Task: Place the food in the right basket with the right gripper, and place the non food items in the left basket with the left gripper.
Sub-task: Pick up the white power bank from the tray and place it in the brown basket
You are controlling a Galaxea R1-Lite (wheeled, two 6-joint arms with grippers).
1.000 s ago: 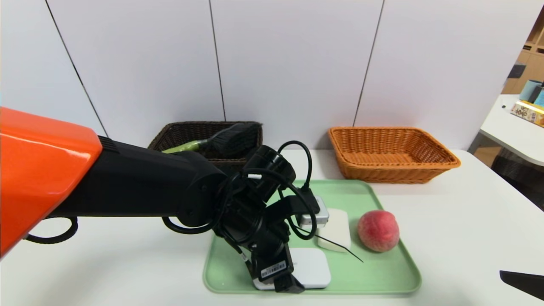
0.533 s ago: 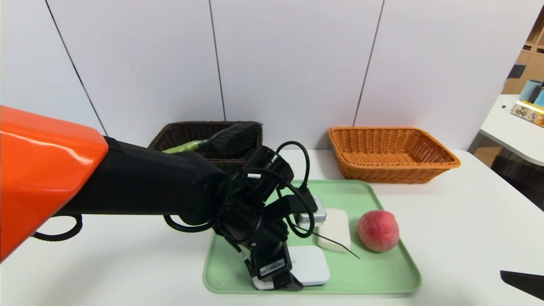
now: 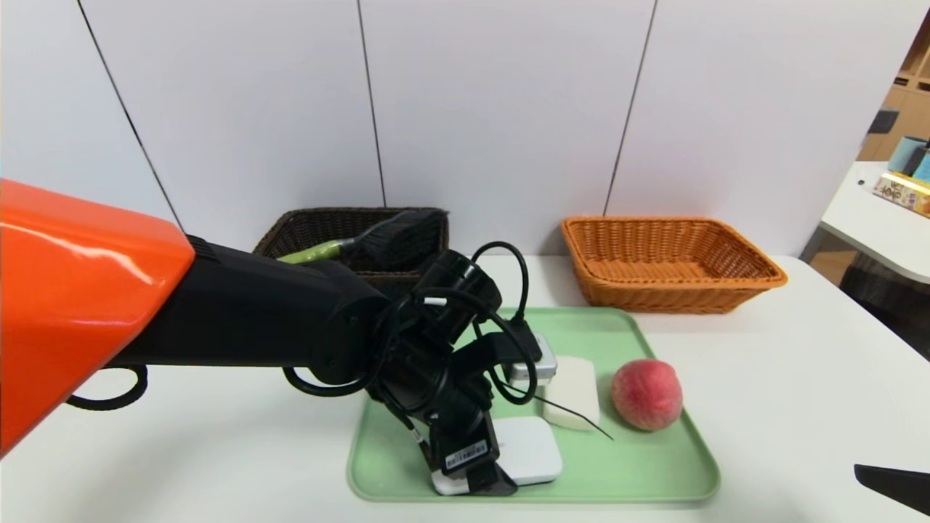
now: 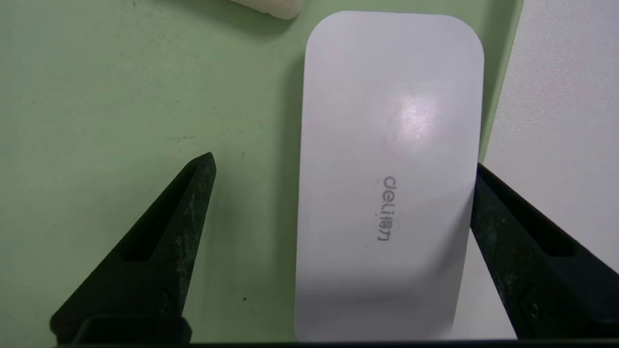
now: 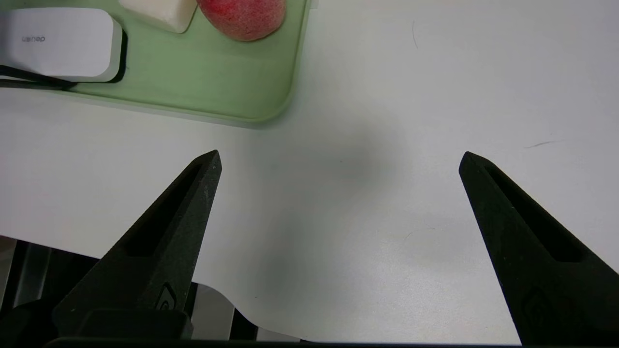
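Item: sorting station on a white bench (image 3: 799, 378). Green tray (image 3: 654, 472) at centre front holds three pieces: flat white box (image 3: 534, 450) at the near edge, small white bar (image 3: 574, 392) behind it, peach (image 3: 646, 394) beside the bar towards the right. Left basket (image 3: 290, 231), dark brown, stands at the wall behind the tray and already contains the green-handled brush (image 3: 378, 245), propped across its rim. Right basket (image 3: 668, 261), orange-tan, stands at the wall and is seen to hold nothing. Left end effector (image 4: 341, 166) hangs low over the box, spread wide, one finger on each long side, one at the box edge and the other clear of it; presumably lined up to pinch across the narrow width. Right end effector (image 5: 338, 154) parked over bare bench right of the tray, also wide, holding nothing; the peach awaits it.
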